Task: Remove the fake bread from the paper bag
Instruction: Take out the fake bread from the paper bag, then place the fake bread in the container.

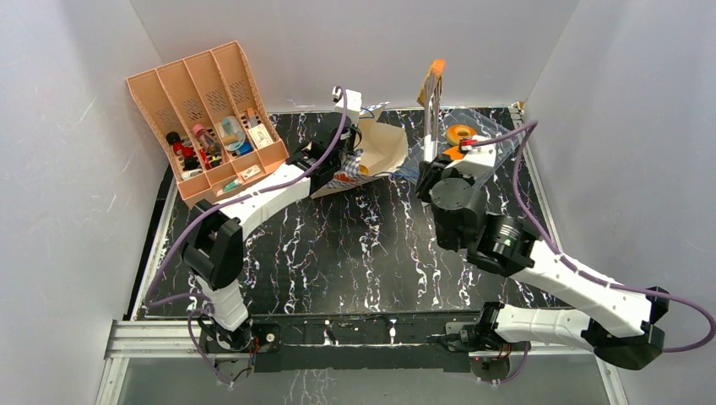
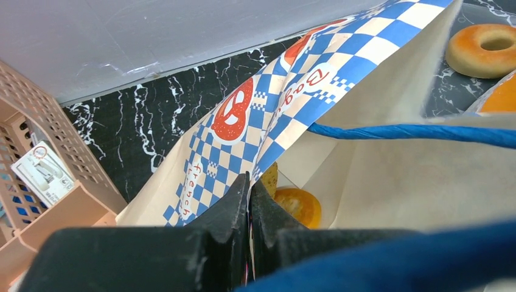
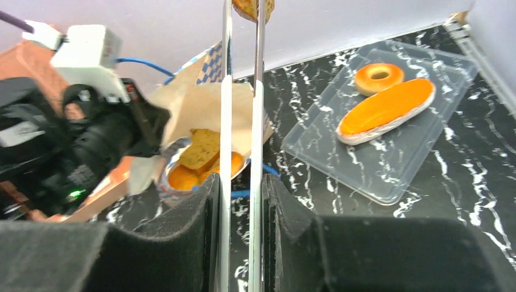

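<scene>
We find the task in its carrying step. The right gripper [image 3: 242, 182] is clamped narrowly on the handles of the metal tongs [image 3: 226, 91], which point nearly level toward the back wall above the table [image 1: 338, 253]. A tan piece of bread [image 3: 252, 7] is pinched at their tips; which kind of bread it is we cannot tell. The left gripper [image 2: 249, 185] is fully closed on the rim of the paper bag [image 1: 384, 148], holding the mouth open toward the right arm. Inside the bag lie a toast slice [image 3: 201, 149] and orange round pieces [image 3: 182, 177], so in our judgement the task is roughly half done. The clear plastic tray [image 3: 377, 170] to the right already carries the ring bagel [image 3: 378, 78] and the long loaf [image 3: 386, 111], lying just beside each other. The next move, as we judge it, calls for swinging the tongs to the right over the tray, lowering the tips onto the bare near part and easing the squeeze. The far half of the tray is taken, and its far corner sits close to the right wall [image 1: 625, 126] and the back wall [image 1: 338, 42], so room for the long tongs is tighter there. The blue cord handle [image 2: 414, 131] crosses the bag's mouth and could snag a later reach. The orange slotted organiser [image 1: 207, 110] stands well apart on the left, clear of the route.
</scene>
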Controlling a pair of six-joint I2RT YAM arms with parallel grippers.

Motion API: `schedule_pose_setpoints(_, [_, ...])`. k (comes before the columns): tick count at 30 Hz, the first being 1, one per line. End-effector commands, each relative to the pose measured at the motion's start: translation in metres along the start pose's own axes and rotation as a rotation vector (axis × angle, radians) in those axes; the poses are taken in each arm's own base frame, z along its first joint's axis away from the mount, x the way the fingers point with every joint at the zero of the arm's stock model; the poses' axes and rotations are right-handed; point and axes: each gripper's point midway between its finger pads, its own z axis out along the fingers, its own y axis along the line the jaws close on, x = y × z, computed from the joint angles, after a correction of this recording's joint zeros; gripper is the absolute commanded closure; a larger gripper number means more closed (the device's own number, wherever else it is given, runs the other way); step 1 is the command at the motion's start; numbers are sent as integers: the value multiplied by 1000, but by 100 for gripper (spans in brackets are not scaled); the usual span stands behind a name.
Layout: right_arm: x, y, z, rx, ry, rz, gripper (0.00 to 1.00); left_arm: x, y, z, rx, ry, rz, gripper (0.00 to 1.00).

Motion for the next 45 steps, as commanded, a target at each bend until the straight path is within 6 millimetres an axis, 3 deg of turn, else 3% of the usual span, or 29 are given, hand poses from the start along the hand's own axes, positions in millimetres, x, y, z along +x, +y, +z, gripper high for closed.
schedule_pose_setpoints(1, [-24,-8,11,133,-98,-22,100,-14,27,-26,-45,-9,15,100])
schedule_pose_setpoints(5, [-15,-28,44,197,-63,-63,100,-28,33,-42,-44,-47,-1,100])
schedule_pose_setpoints(10, [4,-79,93,295,16,-94,100,-43,39,-58,-33,-87,-19,100])
schedule_pose_setpoints(16, [30,-143,141,431,111,-121,100,-46,42,-71,-21,-103,-29,100])
schedule_pose_setpoints(20, [48,-189,159,543,162,-114,100,-45,45,-80,-16,-114,-34,100])
schedule_pose_setpoints(26, [70,-232,172,639,221,-120,100,-46,49,-86,-17,-131,-30,100])
schedule_pose_setpoints(33, [92,-251,188,665,271,-135,100,-48,47,-89,-2,-156,-44,100])
schedule_pose_setpoints(45, [116,-254,214,648,310,-147,100,-45,48,-87,-11,-150,-44,100])
